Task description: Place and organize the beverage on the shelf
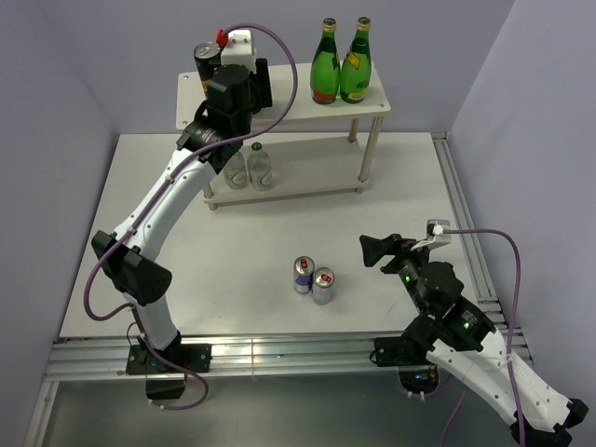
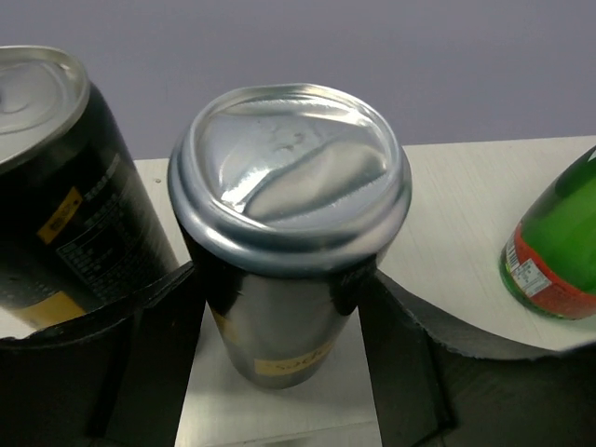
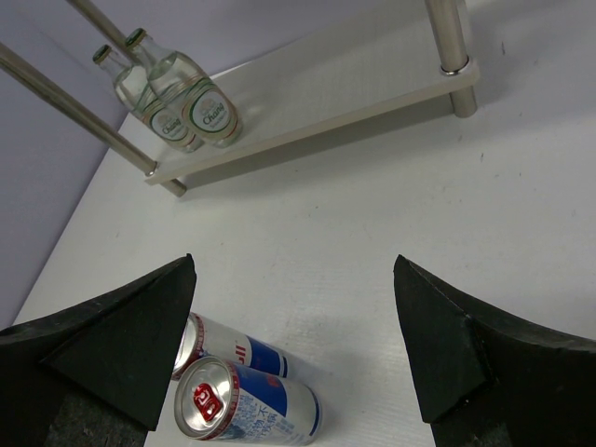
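Observation:
The shelf point(image 1: 279, 91) stands at the back of the table. My left gripper point(image 1: 235, 82) is over the left end of its top board, open around a black-and-yellow can point(image 2: 279, 307) that stands on the board point(image 2: 447, 186). A second black-and-yellow can point(image 2: 56, 214) stands just left of it point(image 1: 206, 61). Two clear bottles point(image 1: 248, 169) stand on the lower tier point(image 3: 326, 88). Two silver-blue cans point(image 1: 314, 279) stand together on the table. My right gripper point(image 1: 374, 250) is open and empty, right of these cans, which show at its lower left in the right wrist view point(image 3: 247, 405).
Two tall green glass bottles point(image 1: 340, 63) stand on the right half of the top board; one shows at the right edge of the left wrist view point(image 2: 559, 251). The shelf's legs point(image 3: 452, 42) stand on the white table. Purple walls close the back and sides.

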Available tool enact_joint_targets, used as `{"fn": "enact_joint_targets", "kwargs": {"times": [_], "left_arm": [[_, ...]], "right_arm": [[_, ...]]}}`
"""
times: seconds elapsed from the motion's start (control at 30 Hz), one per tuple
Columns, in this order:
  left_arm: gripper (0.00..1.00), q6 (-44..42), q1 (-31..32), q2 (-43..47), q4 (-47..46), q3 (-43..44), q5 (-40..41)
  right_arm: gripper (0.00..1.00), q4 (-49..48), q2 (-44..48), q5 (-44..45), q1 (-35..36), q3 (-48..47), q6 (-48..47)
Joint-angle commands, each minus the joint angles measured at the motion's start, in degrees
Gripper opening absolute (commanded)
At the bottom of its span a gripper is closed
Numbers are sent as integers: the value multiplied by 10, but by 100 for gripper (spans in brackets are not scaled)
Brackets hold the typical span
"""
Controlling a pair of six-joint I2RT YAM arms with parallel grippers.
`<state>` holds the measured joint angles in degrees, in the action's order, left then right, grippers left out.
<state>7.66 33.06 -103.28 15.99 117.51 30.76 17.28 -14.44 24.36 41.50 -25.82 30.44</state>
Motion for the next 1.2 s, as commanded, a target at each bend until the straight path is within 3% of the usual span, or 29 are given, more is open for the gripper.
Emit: {"fn": "enact_joint_targets", "kwargs": {"times": [0.0, 0.23, 0.27, 0.77, 1.0, 1.17], "left_arm": [[71, 2, -1, 42, -12, -20, 2], [86, 0, 3, 54, -10, -48, 3], [95, 0, 3, 54, -7, -49, 3], [96, 10, 41, 113, -17, -119, 42], [99, 36, 94, 217, -21, -255, 91], [99, 82, 213, 335, -20, -422, 136]], "right_arm": [[93, -11, 6, 7, 3, 1, 1], [93, -9, 8, 7, 3, 1, 0], [93, -9, 8, 7, 3, 2, 1], [93, -8, 11, 9, 3, 1, 1], [93, -9, 12, 8, 3, 2, 1], [93, -16, 9, -4, 3, 3, -4]]}}
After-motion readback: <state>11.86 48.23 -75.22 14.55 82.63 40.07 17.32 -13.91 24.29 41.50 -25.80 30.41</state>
